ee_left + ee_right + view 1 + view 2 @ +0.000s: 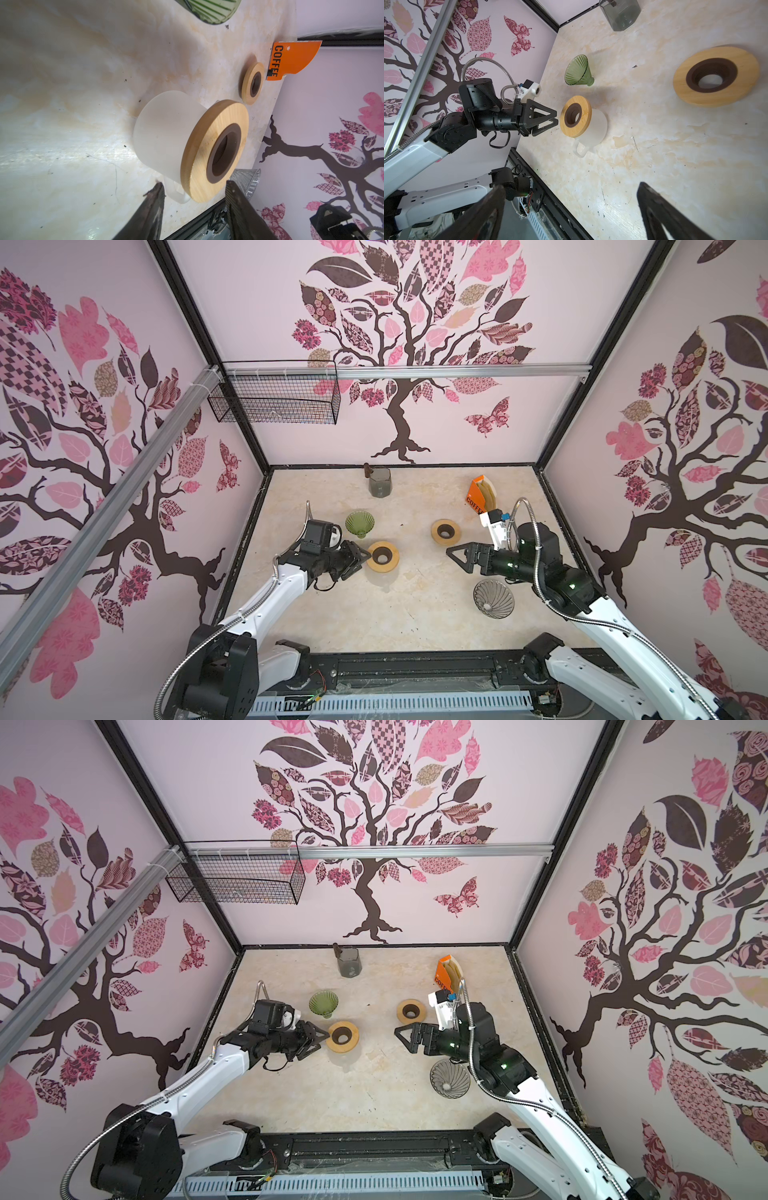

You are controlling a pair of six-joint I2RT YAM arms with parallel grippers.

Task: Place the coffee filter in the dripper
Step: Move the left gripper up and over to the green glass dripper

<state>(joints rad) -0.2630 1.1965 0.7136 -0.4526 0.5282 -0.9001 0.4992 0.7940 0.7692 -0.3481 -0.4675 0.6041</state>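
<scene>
You can read just one word: "COFFEE", in black capitals along the edge of the orange filter box point(295, 58) on the desk point(83, 104); both top views show only its first letters point(478, 489) point(444, 973)

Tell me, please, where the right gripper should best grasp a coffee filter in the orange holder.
Pinch the exposed upper edge of the coffee filters, coming down from above with the right gripper. They stand on edge in the orange holder, whose walls hide their lower part, so only the top seems free.
</scene>
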